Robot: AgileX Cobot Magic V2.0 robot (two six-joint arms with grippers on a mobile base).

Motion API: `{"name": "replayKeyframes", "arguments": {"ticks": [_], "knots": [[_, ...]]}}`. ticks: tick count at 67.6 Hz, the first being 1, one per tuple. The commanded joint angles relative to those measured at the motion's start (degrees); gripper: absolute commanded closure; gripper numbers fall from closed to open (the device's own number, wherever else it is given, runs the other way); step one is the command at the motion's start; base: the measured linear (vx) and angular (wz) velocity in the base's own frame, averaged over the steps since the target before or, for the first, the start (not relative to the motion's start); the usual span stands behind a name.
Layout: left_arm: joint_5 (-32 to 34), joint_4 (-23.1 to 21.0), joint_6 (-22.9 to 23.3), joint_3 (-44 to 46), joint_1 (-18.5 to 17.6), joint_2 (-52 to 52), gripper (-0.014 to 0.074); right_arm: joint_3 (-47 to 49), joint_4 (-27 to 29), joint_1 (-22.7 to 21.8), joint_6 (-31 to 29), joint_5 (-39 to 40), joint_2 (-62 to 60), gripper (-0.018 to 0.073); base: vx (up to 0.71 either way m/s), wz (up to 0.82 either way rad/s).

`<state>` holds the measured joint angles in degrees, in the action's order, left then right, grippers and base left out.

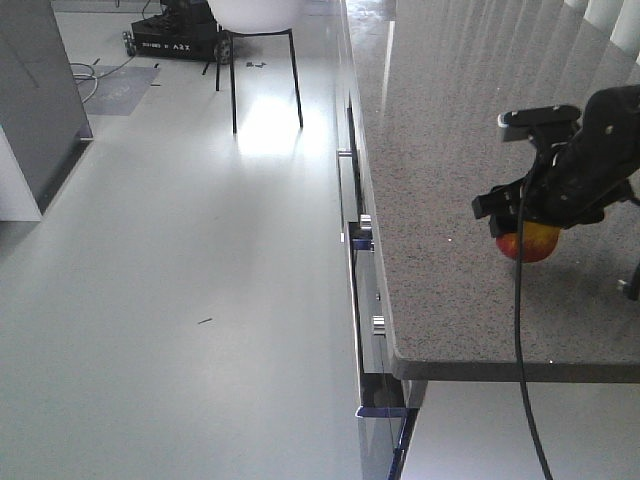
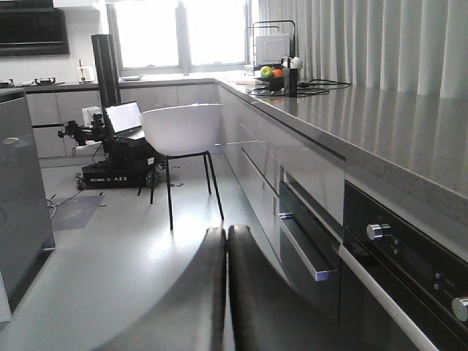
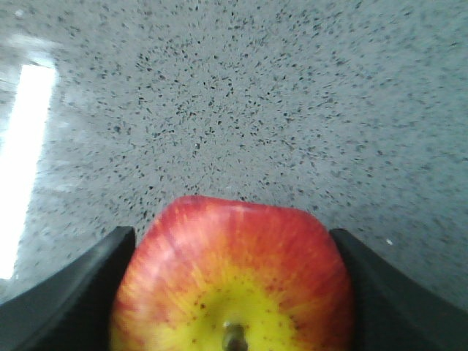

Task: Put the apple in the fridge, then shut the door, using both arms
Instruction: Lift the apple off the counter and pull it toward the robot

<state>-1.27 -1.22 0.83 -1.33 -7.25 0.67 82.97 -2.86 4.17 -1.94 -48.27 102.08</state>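
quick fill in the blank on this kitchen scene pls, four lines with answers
The right tool has its fingers either side of the apple, whose skin is red and ____.
The counter below it is speckled ____.
The left tool is ____ and holds nothing.
The chair on the floor has a ____ seat.
Missing words: yellow; grey; shut; white.

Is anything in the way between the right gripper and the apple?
Nothing visible. The small red-and-yellow apple is held between the black right gripper's fingers just above the speckled grey stone counter, with both fingers against its sides.
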Motion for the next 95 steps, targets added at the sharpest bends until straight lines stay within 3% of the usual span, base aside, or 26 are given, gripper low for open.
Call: {"name": "replayKeyframes", "arguments": {"ticks": [1,14,23,38,57,78,95], "knots": [[4.2,0.0,0.3,-0.7,-0.2,0.8,0.0603,1.5,0.0,0.0,-0.6,0.8,-7.0,0.0344,0.0,0.0],[4.2,0.0,0.3,-0.7,-0.2,0.8,0.0603,1.3,6.0,0.0,-1.7,-1.5,-15.5,0.0349,0.0,0.0],[4.2,0.0,0.3,-0.7,-0.2,0.8,0.0603,1.3,11.6,1.8,-6.5,-3.3,-19.7,0.0349,0.0,0.0],[4.2,0.0,0.3,-0.7,-0.2,0.8,0.0603,1.3,11.7,10.2,-6.7,-5.4,-24.0,0.0349,0.0,0.0],[4.2,0.0,0.3,-0.7,-0.2,0.8,0.0603,0.6,11.3,25.0,-3.1,-4.7,-29.1,0.0349,0.0,0.0],[4.2,0.0,0.3,-0.7,-0.2,0.8,0.0603,-20.4,11.5,38.1,-1.9,6.5,-39.8,0.0349,0.0,0.0],[4.2,0.0,0.3,-0.7,-0.2,0.8,0.0603,-33.3,13.8,43.2,-1.9,7.5,-49.1,0.0349,0.0,0.0]]}}
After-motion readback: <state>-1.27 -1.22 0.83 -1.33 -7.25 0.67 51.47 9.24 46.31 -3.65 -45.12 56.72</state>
